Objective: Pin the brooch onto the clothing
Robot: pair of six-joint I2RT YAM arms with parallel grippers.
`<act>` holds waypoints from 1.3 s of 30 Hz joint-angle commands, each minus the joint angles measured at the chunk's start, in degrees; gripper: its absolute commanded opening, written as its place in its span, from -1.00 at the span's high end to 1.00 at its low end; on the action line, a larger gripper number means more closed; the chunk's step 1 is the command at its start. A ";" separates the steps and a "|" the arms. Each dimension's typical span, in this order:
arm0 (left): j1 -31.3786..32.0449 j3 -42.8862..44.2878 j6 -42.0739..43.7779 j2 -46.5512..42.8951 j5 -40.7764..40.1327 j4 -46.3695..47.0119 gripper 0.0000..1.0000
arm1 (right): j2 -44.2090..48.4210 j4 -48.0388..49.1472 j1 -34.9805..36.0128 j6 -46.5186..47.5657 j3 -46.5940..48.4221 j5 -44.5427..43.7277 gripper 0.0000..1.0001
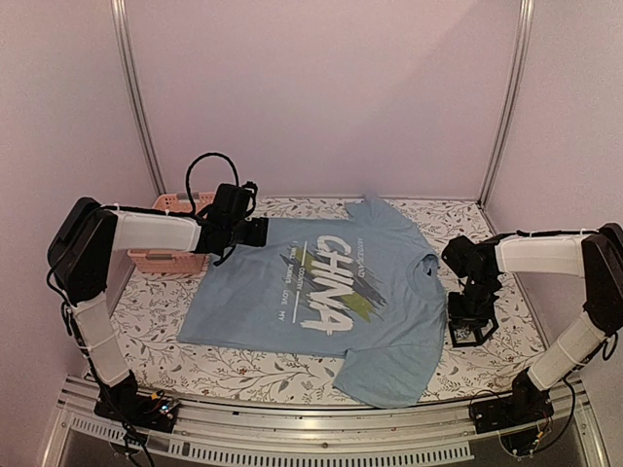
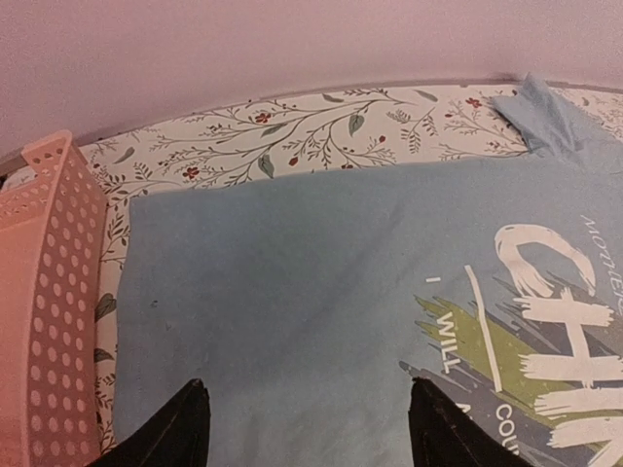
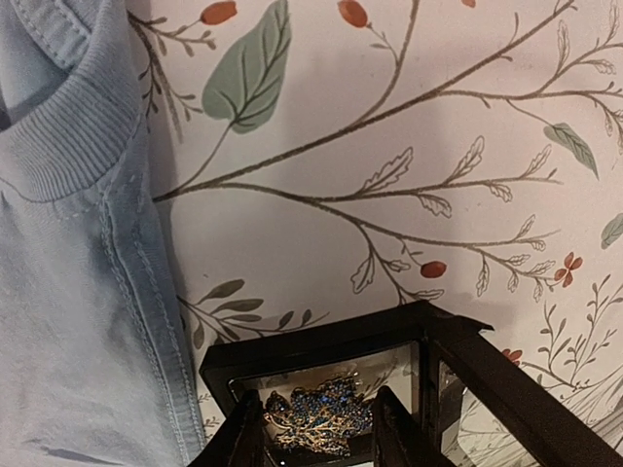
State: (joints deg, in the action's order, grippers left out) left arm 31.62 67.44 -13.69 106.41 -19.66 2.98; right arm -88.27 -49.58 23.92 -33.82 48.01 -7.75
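**Black frame rings brooch; R fingers either side of it**

Pink perforated plastic basket (image 1: 167, 235) sits just off the far hem corner of the light blue short-sleeved T-shirt w/ white "CHINA" print (image 1: 292, 297), beside the shirt, not on it. Small black open-frame box (image 1: 469, 332) stands just off the shirt's collar side. In the R wrist view its frame corner comes close up to the shirt's shoulder seam. Box rails and posts fence the brooch on all sides seen.

Tiny glittery gold-and-bluish cluster brooch (image 3: 321, 416) lies inside the box, off the shirt. Right gripper (image 3: 316, 394) reaches down into the box w/ fingers (image 3: 243, 438) partly apart and brooch btwn them, close on both sides. Can't tell if they pinch it.

Left gripper (image 2: 307, 389) hovers over the shirt's hem end, near the basket, fingers (image 2: 185, 433) wide apart, nothing btwn them.

Shirt lies flat on white floral-print table cover (image 1: 467, 219). Bare cover shows beyond the shirt's far edge and past the box, away from the shirt. The shirt's near sleeve reaches close to the table's near rail.
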 commanded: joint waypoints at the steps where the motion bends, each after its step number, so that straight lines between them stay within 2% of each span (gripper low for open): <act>1: 0.25 1.17 0.33 0.36 0.54 -0.35 -0.39 | -1.47 0.94 -0.04 0.68 -0.61 0.54 0.24; 11: 0.26 1.18 0.30 0.59 0.73 -0.35 -0.39 | -1.70 4.72 -0.23 2.60 -2.33 4.30 0.12; 16: 0.24 1.30 0.33 0.63 0.81 -0.41 -0.39 | -1.87 5.71 -0.36 2.67 -2.92 5.41 0.37; 20: 0.25 1.30 0.27 0.60 0.71 -0.50 -0.39 | -1.50 5.71 -0.37 2.73 -2.92 5.92 0.46; 39: 0.21 1.20 0.07 0.48 0.95 -0.43 -0.39 | 3.43 0.91 -0.36 3.02 1.04 5.74 0.52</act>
State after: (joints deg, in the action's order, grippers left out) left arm 31.62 67.53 -13.69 106.41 -19.44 2.33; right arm -86.61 -47.22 23.55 -30.98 47.68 -2.15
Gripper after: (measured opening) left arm 0.696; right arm 0.287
